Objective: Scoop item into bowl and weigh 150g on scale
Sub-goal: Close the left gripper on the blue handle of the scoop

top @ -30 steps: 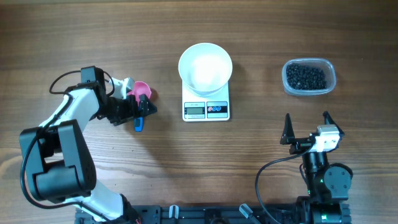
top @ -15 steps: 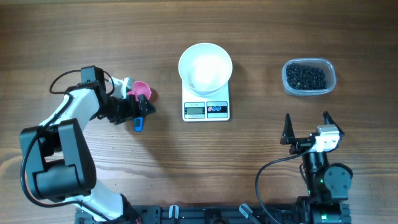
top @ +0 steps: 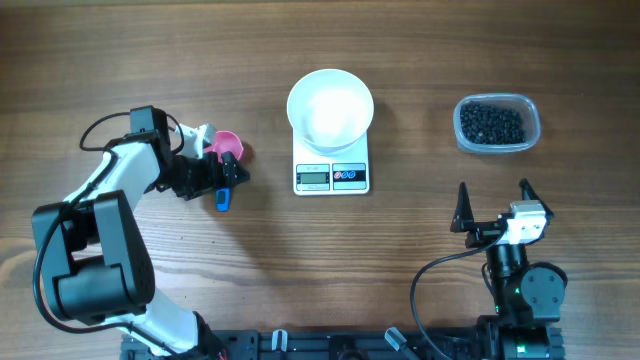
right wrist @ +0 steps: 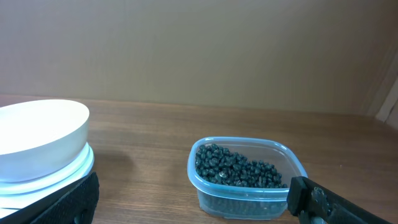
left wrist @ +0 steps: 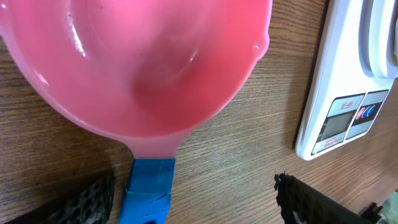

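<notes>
Left end effector (top: pixel 228 184) open astride the pink scoop's (top: pixel 227 146) blue handle.
White bowl (top: pixel 330 108) sits on the scale (top: pixel 332 177); black beads (top: pixel 491 123) fill the clear tub (top: pixel 534 131); right end effector (top: pixel 494 205) gapes, holding nothing.

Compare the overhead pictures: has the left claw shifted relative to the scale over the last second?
No. The left claw sits in the same place left of the scale, by the blue scoop handle.
</notes>
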Available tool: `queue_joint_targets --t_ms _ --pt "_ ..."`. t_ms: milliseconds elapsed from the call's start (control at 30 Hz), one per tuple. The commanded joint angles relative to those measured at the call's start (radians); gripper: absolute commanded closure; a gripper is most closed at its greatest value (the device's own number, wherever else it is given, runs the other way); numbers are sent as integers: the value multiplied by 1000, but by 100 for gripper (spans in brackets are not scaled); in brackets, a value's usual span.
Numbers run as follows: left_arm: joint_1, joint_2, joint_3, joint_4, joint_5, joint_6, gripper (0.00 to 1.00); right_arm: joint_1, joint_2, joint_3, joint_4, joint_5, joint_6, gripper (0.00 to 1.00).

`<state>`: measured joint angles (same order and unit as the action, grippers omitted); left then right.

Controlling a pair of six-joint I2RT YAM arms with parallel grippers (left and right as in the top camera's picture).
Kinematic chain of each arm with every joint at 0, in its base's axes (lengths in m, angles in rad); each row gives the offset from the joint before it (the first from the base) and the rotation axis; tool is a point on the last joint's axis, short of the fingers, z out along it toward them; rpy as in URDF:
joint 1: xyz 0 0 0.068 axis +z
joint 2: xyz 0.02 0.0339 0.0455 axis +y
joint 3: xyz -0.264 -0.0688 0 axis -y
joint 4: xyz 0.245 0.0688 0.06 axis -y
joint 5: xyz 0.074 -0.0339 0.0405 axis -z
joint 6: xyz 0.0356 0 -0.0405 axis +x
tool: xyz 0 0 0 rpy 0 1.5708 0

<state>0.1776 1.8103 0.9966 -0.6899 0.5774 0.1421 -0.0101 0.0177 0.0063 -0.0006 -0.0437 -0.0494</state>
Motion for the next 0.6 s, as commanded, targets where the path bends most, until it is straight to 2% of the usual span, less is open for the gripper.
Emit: queue_joint_targets --t_ms 0,567 --pt "-4 38 -17 3 -24 16 11 -4 0 -1 2 7 -2 0" --pt "-4 38 -17 11 -24 16 7 -4 0 -1 3 7 -2 0"
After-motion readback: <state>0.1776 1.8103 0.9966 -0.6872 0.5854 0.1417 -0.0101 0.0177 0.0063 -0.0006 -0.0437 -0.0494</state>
